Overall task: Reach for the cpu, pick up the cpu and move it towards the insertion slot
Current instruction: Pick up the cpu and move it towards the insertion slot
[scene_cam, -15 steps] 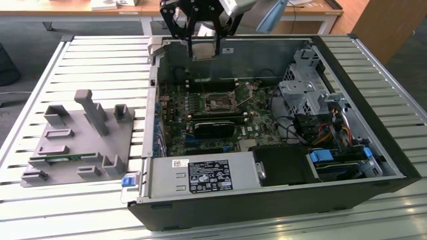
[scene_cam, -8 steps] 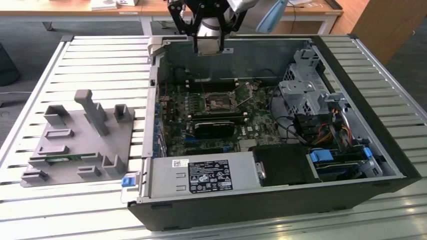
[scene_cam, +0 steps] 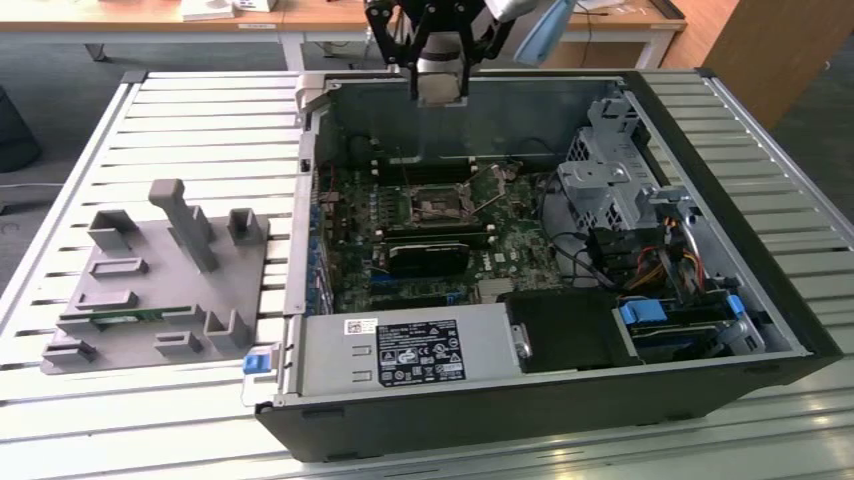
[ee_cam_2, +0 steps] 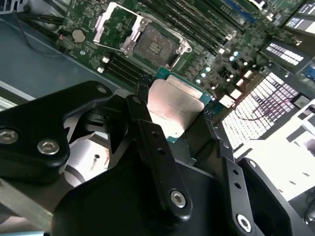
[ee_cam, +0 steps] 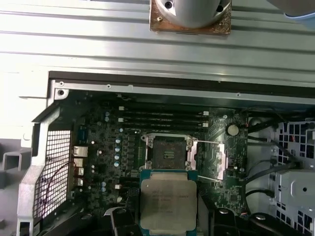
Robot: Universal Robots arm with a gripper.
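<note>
the cpu (ee_cam: pixel 168 200), a square chip with a silvery lid and a green rim, is held off the board, clamped between the black fingers (ee_cam_2: pixel 153 147) of the gripper (ee_cam_2: pixel 178 118). in the second wrist view its metal top (ee_cam_2: pixel 174 105) faces the camera with one finger against each of two opposite edges; in the first wrist view the finger tips sit at the chip's two lower corners. the cpu hangs in the air above the motherboard (ee_cam: pixel 108 147), just short of the insertion slot (ee_cam: pixel 166 153), whose shiny metal frame stands open around a dark centre. in the second wrist view the same socket (ee_cam_2: pixel 153 45) lies just beyond the chip's far edge.

in the exterior view the gripper (scene_cam: pixel 441 88) hovers high over the far wall of the open computer case (scene_cam: pixel 747 330), with the socket (scene_cam: pixel 437 203) well below it on the board. four long memory slots (ee_cam: pixel 162 118) run past the socket on its far side. a black component (scene_cam: pixel 427 258) sits on the board on the socket's near side, and the power supply (scene_cam: pixel 407 352) with its label lies along the case's near edge. drive cages and coloured cables (scene_cam: pixel 661 265) fill the exterior view's right of the case.

on the exterior view's left, well apart from the case, a grey plastic tray (scene_cam: pixel 120 300) rests on the slatted metal table (scene_cam: pixel 200 120), with a thin green memory stick (scene_cam: pixel 127 320) lying in it.
</note>
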